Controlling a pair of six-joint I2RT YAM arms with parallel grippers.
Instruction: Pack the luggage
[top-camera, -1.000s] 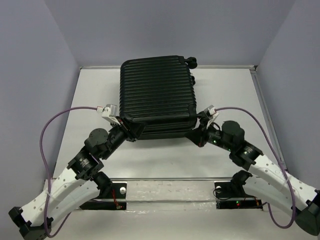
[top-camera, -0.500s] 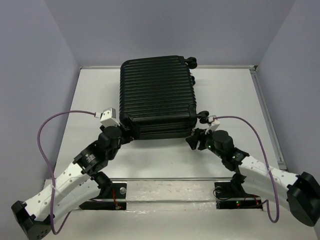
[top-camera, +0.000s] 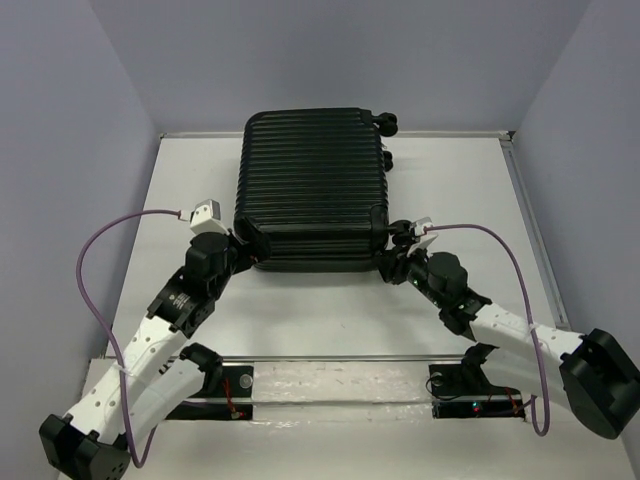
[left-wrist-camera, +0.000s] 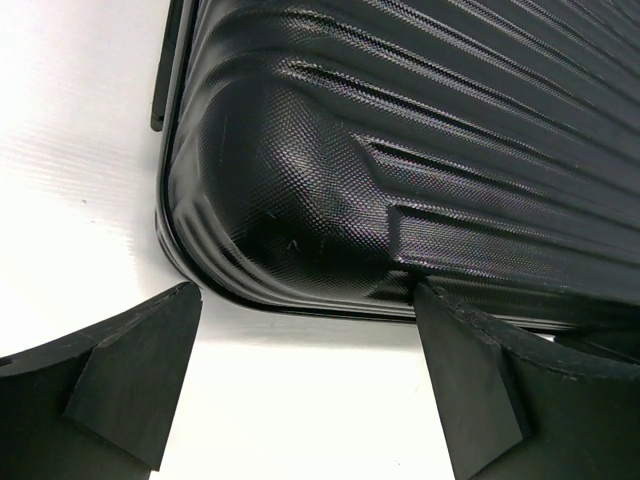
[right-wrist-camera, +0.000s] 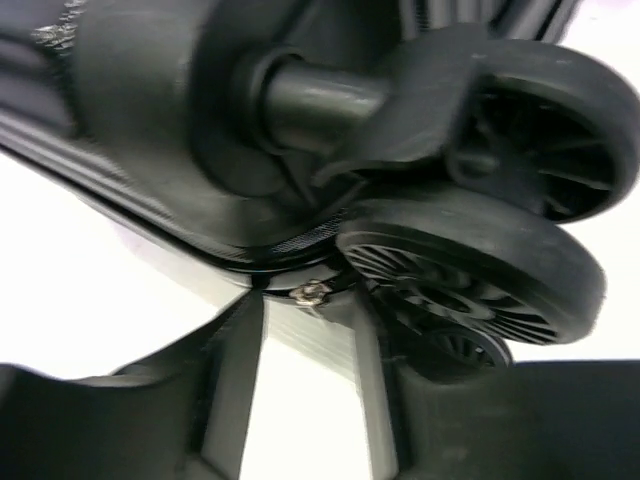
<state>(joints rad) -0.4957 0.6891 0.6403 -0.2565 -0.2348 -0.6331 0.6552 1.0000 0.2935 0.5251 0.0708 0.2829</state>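
Observation:
The luggage (top-camera: 312, 190) is a black ribbed hard-shell suitcase, lying flat and closed in the middle of the white table. My left gripper (top-camera: 248, 245) is at its near left corner. In the left wrist view that gripper (left-wrist-camera: 305, 296) stands wide open, with the rounded corner of the luggage (left-wrist-camera: 300, 190) just beyond the fingertips and only table between them. My right gripper (top-camera: 392, 256) is at the near right corner. In the right wrist view its fingers (right-wrist-camera: 225, 400) are apart, under the caster wheels (right-wrist-camera: 500, 260), with a small metal piece (right-wrist-camera: 312, 292) at the tips.
Two more casters (top-camera: 385, 124) stick out at the far right corner. Grey walls close the table on three sides, and a raised edge (top-camera: 525, 210) runs along the right. Purple cables (top-camera: 90, 270) loop from both wrists. The arms' base rail (top-camera: 340, 375) runs along the near edge.
Both grippers were nearly shut at the suitcase's near corners a second ago and have since opened, the left fully and the right partly. The suitcase's near edge has settled slightly farther from the arms. Both arms have shifted their stance.

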